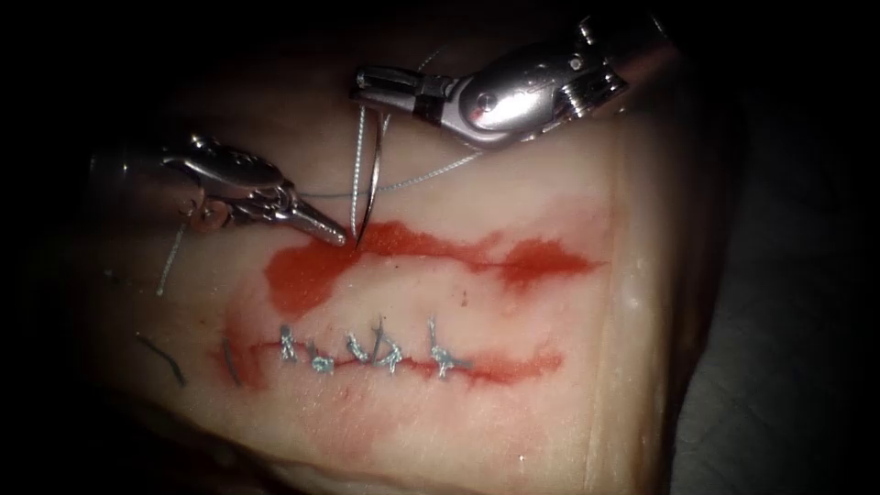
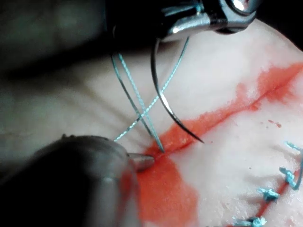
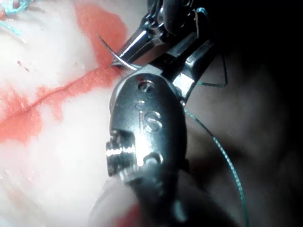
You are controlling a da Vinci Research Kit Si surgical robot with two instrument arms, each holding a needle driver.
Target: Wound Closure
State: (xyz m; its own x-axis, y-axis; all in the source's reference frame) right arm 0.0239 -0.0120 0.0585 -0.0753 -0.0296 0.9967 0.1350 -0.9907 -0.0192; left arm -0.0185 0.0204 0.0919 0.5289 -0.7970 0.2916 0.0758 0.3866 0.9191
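Note:
My right tool (image 1: 364,82) comes in from the upper right, its jaws shut on the curved needle (image 1: 370,188) near the tail end. The needle hangs down, its point at the far edge of the open upper cut (image 1: 477,261), not buried in the tissue (image 1: 550,165). In the left wrist view the needle (image 2: 163,101) ends just over the cut (image 2: 222,116). My left tool (image 1: 332,236) lies left of the needle, jaws shut, tips resting on the tissue at the cut's left part with nothing seen between them. Thread (image 1: 422,179) trails from the needle's tail across the tissue.
A lower cut (image 1: 495,367) carries several knotted stitches (image 1: 385,353). Red fluid (image 1: 302,280) pools at the upper cut's left end. Short cut ends of thread (image 1: 170,261) lie on the tissue at the left. The tissue's edge (image 1: 642,302) drops off at the right.

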